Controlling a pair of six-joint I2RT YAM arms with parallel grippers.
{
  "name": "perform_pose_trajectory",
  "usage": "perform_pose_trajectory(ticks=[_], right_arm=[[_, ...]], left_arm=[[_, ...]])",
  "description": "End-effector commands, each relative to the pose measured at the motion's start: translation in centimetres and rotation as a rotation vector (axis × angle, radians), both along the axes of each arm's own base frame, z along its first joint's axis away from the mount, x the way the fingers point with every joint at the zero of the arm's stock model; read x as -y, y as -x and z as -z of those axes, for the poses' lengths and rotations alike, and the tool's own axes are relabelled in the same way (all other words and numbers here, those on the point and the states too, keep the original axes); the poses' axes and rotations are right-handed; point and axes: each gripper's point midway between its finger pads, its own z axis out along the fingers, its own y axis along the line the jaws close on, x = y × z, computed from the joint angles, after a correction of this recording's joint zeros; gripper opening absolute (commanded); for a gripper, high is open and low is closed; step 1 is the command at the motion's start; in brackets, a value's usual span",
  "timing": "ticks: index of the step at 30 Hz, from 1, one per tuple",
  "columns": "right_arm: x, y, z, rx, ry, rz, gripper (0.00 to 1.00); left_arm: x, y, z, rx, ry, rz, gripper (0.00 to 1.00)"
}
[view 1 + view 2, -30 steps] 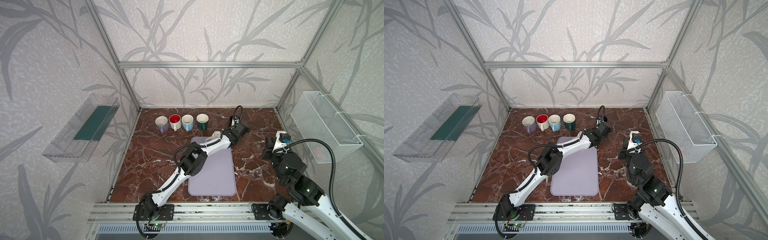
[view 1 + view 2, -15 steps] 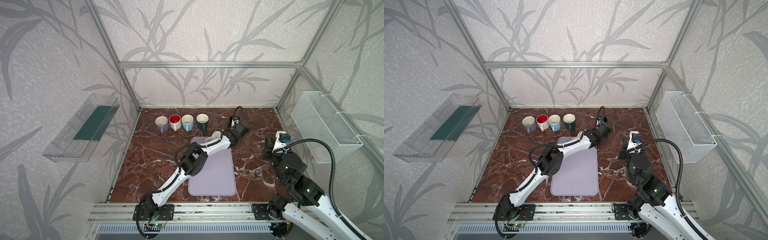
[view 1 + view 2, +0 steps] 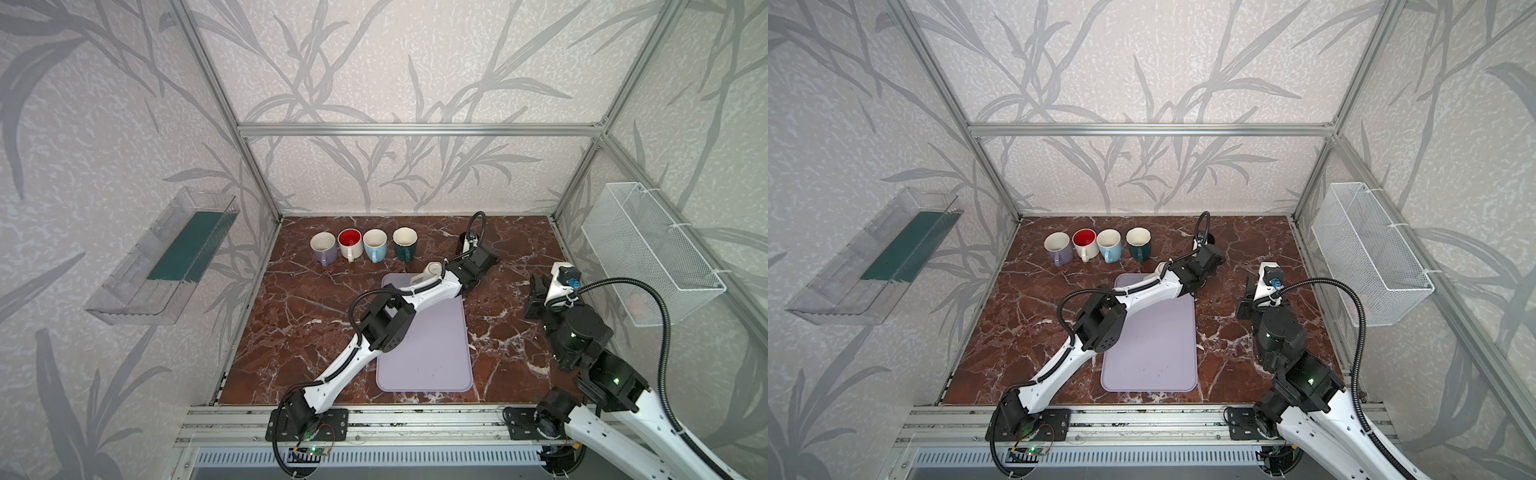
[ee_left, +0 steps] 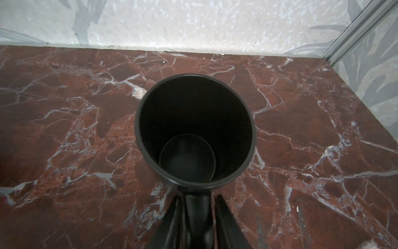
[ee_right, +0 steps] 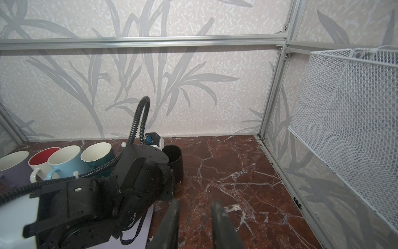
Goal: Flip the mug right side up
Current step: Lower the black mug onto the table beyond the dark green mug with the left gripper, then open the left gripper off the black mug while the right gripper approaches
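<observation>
A black mug stands upright on the marble floor near the back wall, its mouth facing up and its inside empty. It also shows in both top views and, half hidden behind the left wrist, in the right wrist view. My left gripper straddles the mug's handle. Its fingers stand slightly off the handle, with thin gaps on both sides, so it is open. My right gripper hovers over bare marble to the right, open and empty.
Several upright mugs line the back left, from a purple one to a dark green one. A lavender mat lies mid-floor under the left arm. A wire basket hangs on the right wall and a clear bin on the left.
</observation>
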Motion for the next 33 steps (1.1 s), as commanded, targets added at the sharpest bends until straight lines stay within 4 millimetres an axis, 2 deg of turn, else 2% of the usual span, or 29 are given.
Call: perform_pose_trajectory(ticks=[1, 4, 7, 11, 19, 22, 24, 26, 27, 29, 33], right_arm=[[0.2, 0.2, -1.2, 0.021, -0.03, 0.0, 0.28], [0.1, 0.1, -1.2, 0.018, -0.028, 0.0, 0.28], [0.2, 0.1, -1.1, 0.018, -0.027, 0.002, 0.3], [0.1, 0.1, -1.1, 0.016, -0.026, 0.001, 0.32], [-0.3, -0.2, -1.1, 0.011, -0.021, -0.011, 0.34], [-0.9, -0.6, -1.7, 0.026, 0.031, -0.037, 0.38], [-1.9, -0.9, -2.3, 0.026, 0.083, -0.081, 0.41], [-3.7, -1.4, -2.8, 0.018, 0.142, -0.166, 0.46], [-4.6, -1.7, -2.8, 0.004, 0.163, -0.199, 0.47], [-6.7, -2.5, -2.9, -0.037, 0.217, -0.289, 0.48], [-10.7, -4.5, -2.2, -0.153, 0.34, -0.462, 0.54]], left_arm=[[0.1, -0.4, -3.4, 0.064, 0.032, -0.024, 0.34], [0.2, -0.3, -3.9, 0.062, 0.035, -0.01, 0.35], [0.2, 0.2, -5.2, 0.067, 0.043, 0.006, 0.38], [-0.1, 1.1, -7.0, 0.072, 0.036, 0.028, 0.49], [-1.0, 3.0, -9.6, 0.058, 0.072, 0.071, 0.5], [-2.3, 4.0, -11.3, 0.059, 0.092, 0.073, 0.5], [-4.1, 4.9, -13.6, 0.084, 0.111, 0.067, 0.5], [-7.0, 5.9, -15.6, 0.09, 0.135, 0.05, 0.5], [-8.5, 6.3, -15.9, 0.081, 0.141, 0.041, 0.5], [-12.7, 7.4, -17.1, 0.063, 0.16, 0.003, 0.49], [-21.2, 10.6, -17.9, 0.039, 0.175, -0.089, 0.49]])
